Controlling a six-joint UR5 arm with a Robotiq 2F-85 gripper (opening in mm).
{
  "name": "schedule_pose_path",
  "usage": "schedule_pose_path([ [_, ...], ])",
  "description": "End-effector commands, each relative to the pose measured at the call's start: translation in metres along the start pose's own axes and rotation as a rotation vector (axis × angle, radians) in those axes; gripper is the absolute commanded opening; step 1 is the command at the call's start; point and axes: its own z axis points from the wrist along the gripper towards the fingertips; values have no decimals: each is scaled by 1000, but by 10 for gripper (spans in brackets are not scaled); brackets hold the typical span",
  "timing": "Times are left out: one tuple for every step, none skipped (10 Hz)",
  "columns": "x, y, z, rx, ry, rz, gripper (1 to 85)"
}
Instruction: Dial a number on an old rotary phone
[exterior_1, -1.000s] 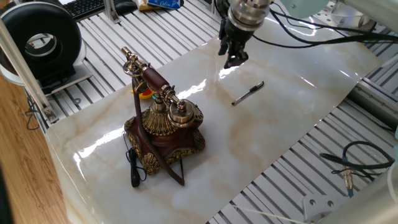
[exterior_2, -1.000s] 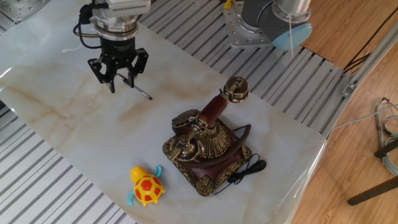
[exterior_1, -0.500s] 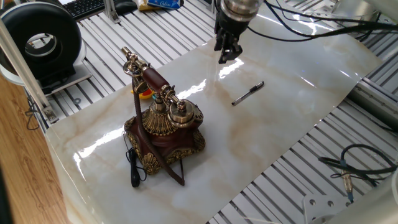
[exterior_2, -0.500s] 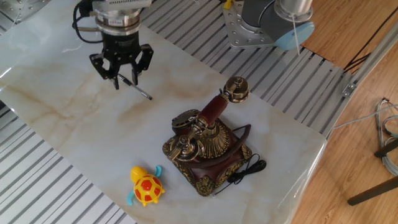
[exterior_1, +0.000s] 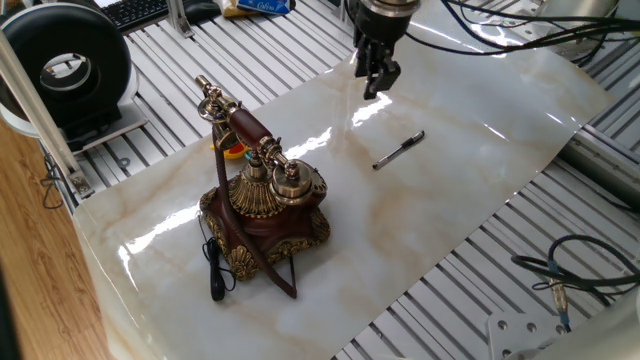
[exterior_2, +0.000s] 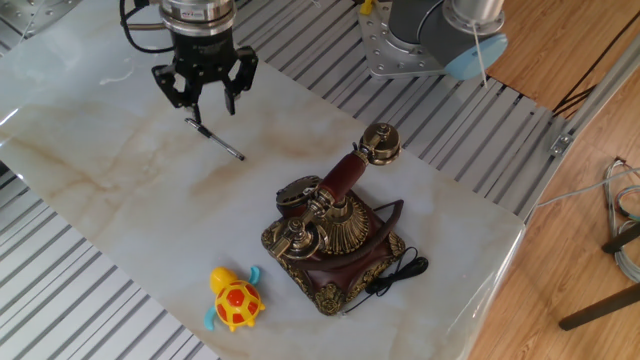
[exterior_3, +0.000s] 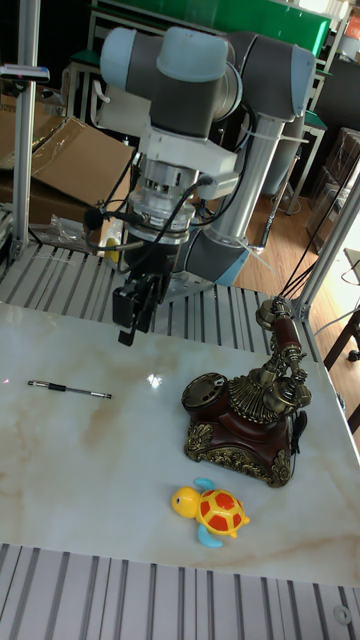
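The old rotary phone (exterior_1: 268, 205) stands on the marble sheet, dark red-brown with brass filigree, its handset (exterior_1: 240, 122) lying across the tall cradle. The phone (exterior_2: 335, 238) also shows in the other fixed view, and in the tall fixed view the phone (exterior_3: 245, 420) has its dial (exterior_3: 206, 389) facing left. My gripper (exterior_2: 206, 98) hangs open above the sheet with nothing between its fingers, well away from the phone. In one fixed view the gripper (exterior_1: 377, 82) is up behind a pen. The tall fixed view puts the gripper (exterior_3: 133, 325) left of the phone.
A slim black-and-silver pen (exterior_2: 216, 140) lies on the sheet just below the gripper; the pen (exterior_1: 399, 150) and pen (exterior_3: 68, 389) show in the other views. A yellow toy turtle (exterior_2: 235, 300) sits near the phone. Slatted metal table (exterior_1: 470, 270) surrounds the sheet; cables lie at the right.
The open gripper has shifted slightly sideways over the pen and risen a little, turning about its axis. Pen, phone and turtle have not moved.
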Motion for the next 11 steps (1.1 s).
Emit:
schedule_pose_path([
  [1, 10, -5, -33, 5, -26, 487],
  [1, 12, -5, -42, 4, -35, 487],
  [2, 12, -5, -43, 6, -41, 490],
  [2, 12, -5, -43, 8, -43, 490],
  [0, 13, -5, -46, -1, -42, 490],
  [8, 15, -1, -48, -8, -54, 490],
  [20, 18, 8, -46, -18, -69, 490],
  [37, 20, 24, -33, -24, -96, 490],
  [53, 23, 41, -23, -25, -116, 490],
  [68, 22, 54, -9, -24, -140, 490],
  [75, 25, 60, -10, -30, -139, 490],
])
